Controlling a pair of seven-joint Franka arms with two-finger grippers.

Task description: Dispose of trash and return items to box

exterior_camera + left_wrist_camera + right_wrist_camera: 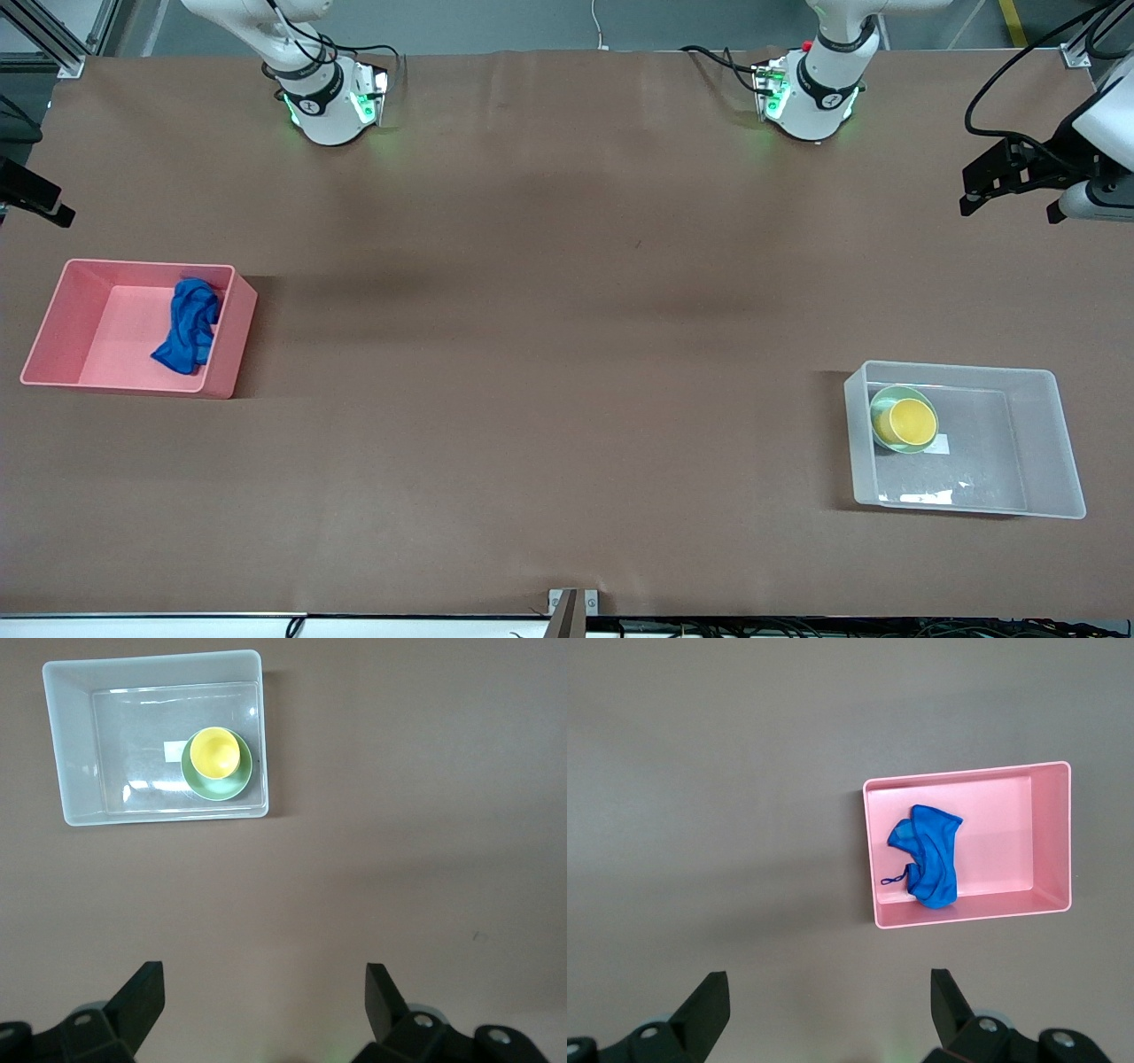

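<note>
The blue cloth wad lies in the pink bin at the right arm's end of the table; it also shows in the right wrist view, string loop out. The yellow cup sits in the mint-green bowl inside the clear box; the left wrist view shows the cup, the bowl and the box. My left gripper is open and empty, high over bare table. My right gripper is open and empty, high over bare table.
Brown table cover spans the whole surface. The two arm bases stand along the edge farthest from the front camera. The left arm's hand and the right arm's hand show at the ends of the table.
</note>
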